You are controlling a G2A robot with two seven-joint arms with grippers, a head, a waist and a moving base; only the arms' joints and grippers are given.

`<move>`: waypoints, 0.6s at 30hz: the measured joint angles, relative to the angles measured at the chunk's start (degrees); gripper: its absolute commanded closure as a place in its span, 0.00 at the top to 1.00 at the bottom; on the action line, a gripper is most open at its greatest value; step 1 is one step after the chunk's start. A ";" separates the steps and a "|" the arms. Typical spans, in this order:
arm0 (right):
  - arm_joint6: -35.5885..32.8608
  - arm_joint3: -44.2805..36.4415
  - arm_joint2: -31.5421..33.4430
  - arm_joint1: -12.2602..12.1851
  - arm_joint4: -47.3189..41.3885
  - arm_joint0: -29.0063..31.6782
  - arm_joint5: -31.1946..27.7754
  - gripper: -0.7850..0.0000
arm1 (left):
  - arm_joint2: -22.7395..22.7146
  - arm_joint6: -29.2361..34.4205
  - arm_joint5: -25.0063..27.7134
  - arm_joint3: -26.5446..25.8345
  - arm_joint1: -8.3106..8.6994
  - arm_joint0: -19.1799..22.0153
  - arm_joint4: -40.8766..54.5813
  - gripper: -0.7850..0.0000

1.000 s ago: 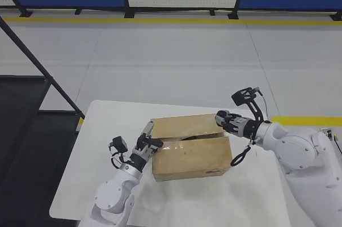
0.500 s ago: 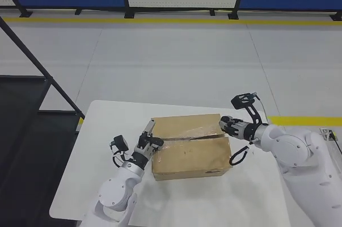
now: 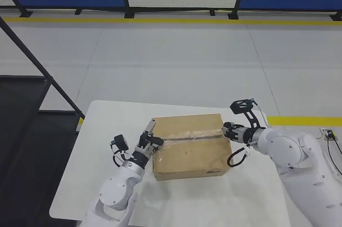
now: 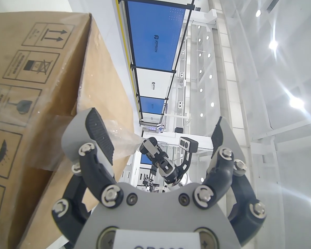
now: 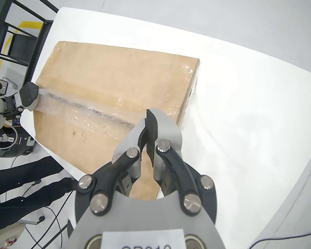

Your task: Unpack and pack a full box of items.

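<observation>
The brown cardboard box (image 3: 189,144) sits flat on the white table (image 3: 102,125), flaps down, between my two grippers. A strip of clear, crinkled packing tape (image 5: 88,107) runs along its top seam from end to end.

My left gripper (image 4: 156,123) is at one end of the box with its fingers spread wide and nothing between them. One ribbed pad (image 4: 98,128) rests against the loose tape tail where it folds over the edge. My right gripper (image 5: 148,120) is at the opposite end, over the seam, with its fingers pressed together on nothing I can see. I cannot tell whether it touches the cardboard.

I expect a full box to be heavy, so I would work it where it stands. The cardboard should be stiff at its edges and corners but give in the middle of the flaps. The tape looks slick and thin. I would pinch its wrinkled tail at the box end, then take each flap by its seam edge.
</observation>
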State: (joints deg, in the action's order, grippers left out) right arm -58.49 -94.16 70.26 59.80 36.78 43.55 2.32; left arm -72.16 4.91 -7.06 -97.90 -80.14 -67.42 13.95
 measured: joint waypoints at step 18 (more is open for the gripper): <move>-1.34 -1.75 -3.53 0.42 6.13 0.25 6.79 0.18 | -0.10 0.76 0.08 -0.06 -0.13 -0.40 -0.11 1.00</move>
State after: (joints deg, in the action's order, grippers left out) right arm -59.83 -95.91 66.73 60.22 42.92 43.80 9.11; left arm -72.26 5.67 -6.97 -97.96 -80.27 -67.82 13.85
